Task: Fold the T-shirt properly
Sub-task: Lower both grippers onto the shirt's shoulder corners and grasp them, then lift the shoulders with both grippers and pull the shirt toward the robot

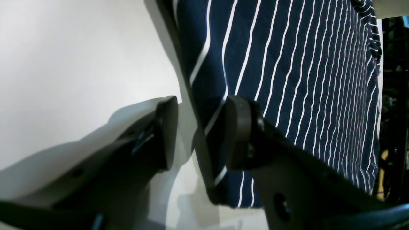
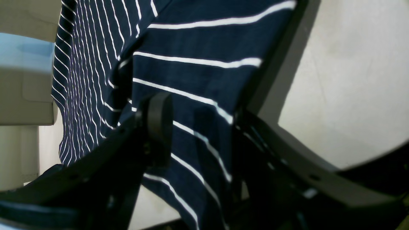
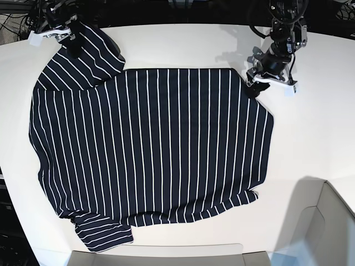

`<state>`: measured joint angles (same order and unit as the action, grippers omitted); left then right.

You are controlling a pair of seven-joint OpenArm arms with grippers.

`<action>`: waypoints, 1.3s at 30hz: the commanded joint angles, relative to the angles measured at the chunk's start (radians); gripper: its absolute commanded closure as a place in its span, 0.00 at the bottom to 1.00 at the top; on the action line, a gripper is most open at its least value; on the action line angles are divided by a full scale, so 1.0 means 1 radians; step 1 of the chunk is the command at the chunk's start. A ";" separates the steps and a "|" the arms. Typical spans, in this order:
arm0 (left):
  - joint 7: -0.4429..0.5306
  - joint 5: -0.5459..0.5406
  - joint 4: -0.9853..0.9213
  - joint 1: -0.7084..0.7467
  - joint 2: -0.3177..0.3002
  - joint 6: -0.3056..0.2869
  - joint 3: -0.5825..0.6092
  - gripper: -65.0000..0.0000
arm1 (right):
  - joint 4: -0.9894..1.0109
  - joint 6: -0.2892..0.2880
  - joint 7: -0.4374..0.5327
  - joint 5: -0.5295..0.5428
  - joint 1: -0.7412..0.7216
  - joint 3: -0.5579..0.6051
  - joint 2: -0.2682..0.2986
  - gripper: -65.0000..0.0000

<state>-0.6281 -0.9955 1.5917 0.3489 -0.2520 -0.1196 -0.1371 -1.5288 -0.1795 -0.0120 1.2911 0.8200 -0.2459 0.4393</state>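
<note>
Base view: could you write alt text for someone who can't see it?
A dark navy T-shirt with thin white stripes lies spread on a white table. Two robot arms reach its far corners: the left gripper and the right gripper, jaws apart.

We see a white table. At its near edge sit pale bins, and dark cables hang behind its far edge.

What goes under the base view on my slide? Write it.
Striped T-shirt spread on a white table, one tool at each far corner, left and right.
</note>
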 commanded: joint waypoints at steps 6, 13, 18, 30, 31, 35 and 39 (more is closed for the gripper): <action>0.007 -0.007 0.014 -0.001 -0.008 -0.007 0.000 0.75 | -0.005 0.007 -0.004 0.000 0.006 -0.002 0.045 0.78; 0.007 -0.006 0.014 0.000 -0.008 -0.005 0.000 1.00 | -0.005 0.013 -0.004 0.000 0.011 -0.003 0.049 1.00; 0.007 -0.012 0.014 0.008 -0.011 -0.005 -0.008 1.00 | -0.006 0.011 0.002 0.000 0.029 -0.005 0.049 1.00; 0.018 -0.013 0.022 0.077 -0.014 -0.007 -0.011 1.00 | -0.094 0.007 0.001 0.000 0.123 -0.135 0.014 1.00; 0.020 -0.013 0.022 0.082 -0.014 -0.007 -0.011 1.00 | -0.094 0.007 0.001 0.000 0.129 -0.135 0.016 1.00; 0.018 -0.013 0.026 0.117 -0.014 -0.009 -0.054 1.00 | -0.095 0.005 0.002 0.000 0.143 -0.135 0.017 1.00; 0.018 -0.012 0.092 0.161 -0.014 -0.009 -0.092 1.00 | -0.097 0.005 0.004 -0.035 0.150 -0.135 0.014 1.00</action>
<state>-0.6247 -0.9981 1.6604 0.5045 -0.2573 -0.1169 -0.2203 -1.6127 -0.1577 -0.0246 1.2510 0.9535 -0.3729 0.4423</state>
